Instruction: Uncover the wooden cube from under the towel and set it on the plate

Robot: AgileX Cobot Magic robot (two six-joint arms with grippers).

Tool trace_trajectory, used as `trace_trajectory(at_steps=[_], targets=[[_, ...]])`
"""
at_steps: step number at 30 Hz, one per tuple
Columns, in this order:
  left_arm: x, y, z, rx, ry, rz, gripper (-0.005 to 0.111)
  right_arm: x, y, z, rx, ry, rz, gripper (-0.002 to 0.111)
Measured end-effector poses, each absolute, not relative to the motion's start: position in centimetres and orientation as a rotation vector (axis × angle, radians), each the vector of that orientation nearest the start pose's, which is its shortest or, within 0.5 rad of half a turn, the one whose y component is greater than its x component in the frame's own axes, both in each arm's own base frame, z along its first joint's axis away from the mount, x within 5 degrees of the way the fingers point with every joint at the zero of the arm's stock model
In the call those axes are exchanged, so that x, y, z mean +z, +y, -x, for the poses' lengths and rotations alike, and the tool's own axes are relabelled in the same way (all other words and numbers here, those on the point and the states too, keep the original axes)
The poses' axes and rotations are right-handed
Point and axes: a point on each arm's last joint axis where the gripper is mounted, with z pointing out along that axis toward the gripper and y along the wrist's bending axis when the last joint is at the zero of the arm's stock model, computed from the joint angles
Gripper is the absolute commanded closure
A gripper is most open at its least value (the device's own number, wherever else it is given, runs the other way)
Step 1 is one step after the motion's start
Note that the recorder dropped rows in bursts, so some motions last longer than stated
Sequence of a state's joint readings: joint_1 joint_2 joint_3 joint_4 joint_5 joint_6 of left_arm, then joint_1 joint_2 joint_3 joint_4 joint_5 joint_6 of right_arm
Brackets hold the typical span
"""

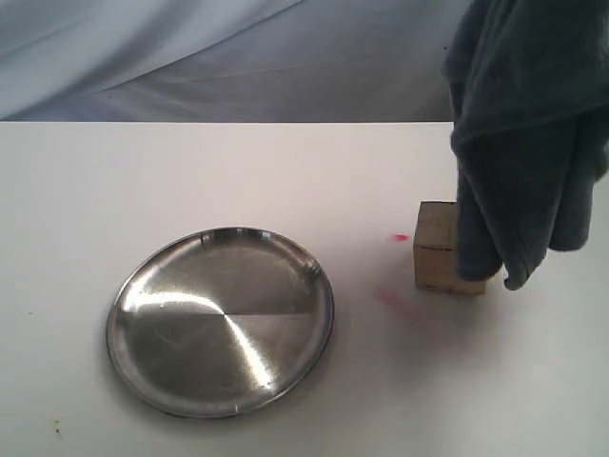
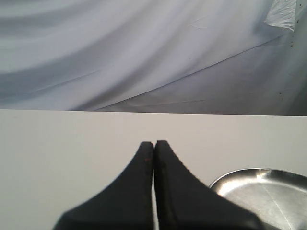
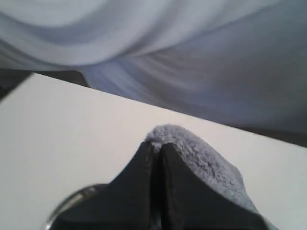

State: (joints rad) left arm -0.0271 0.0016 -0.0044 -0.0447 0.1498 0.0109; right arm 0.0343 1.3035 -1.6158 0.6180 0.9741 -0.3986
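One plate (image 1: pixel 219 324), one wooden cube (image 1: pixel 436 252), one towel (image 1: pixel 523 124) hanging from right pincer (image 3: pixel 156 149)

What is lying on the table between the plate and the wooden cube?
No object. The exterior view shows only bare table with two faint red marks between plate and wooden cube.

White tabletop (image 1: pixel 190 171); draped pale grey-blue fabric backdrop (image 1: pixel 190 57) behind.

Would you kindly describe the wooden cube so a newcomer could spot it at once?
On the white table in the exterior view, look right of the round steel plate. There, partly behind the hanging dark grey towel, stands the wooden cube. It is the only pale, boxy thing there.
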Motion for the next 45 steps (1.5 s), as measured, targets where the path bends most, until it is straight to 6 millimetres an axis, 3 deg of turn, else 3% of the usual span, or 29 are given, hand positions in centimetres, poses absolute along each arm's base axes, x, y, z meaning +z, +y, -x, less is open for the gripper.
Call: trace_trajectory(at_steps=[3,6,10,18,26,35,45], targets=[[20.1,-0.2,-5.6,-0.052,1.631,0.0,0.105,52.8,6.9,-23.2,0.721,1.82,0.452,0.108],[20.1,-0.2,-5.6,-0.052,1.631,0.0,0.105,53.8,7.8,-22.3,0.773,1.781,0.506,0.108],[20.1,-0.2,-5.6,-0.052,1.631,0.0,0.105,53.1,9.1,-22.6,0.848,1.821,0.572,0.108],[20.1,-0.2,-5.6,-0.052,1.631,0.0,0.105,49.3,13.2,-26.0,1.051,1.951,0.711,0.108],[20.1,-0.2,-5.6,-0.052,1.631,0.0,0.105,48.2,16.3,-26.5,1.086,1.927,0.811,0.108],[20.1,-0.2,-5.6,-0.052,1.631,0.0,0.105,47.1,18.7,-26.6,1.132,1.936,0.866,0.108],[20.1,-0.2,-5.6,-0.052,1.631,0.0,0.105,46.0,19.3,-27.6,1.105,1.969,0.871,0.108]])
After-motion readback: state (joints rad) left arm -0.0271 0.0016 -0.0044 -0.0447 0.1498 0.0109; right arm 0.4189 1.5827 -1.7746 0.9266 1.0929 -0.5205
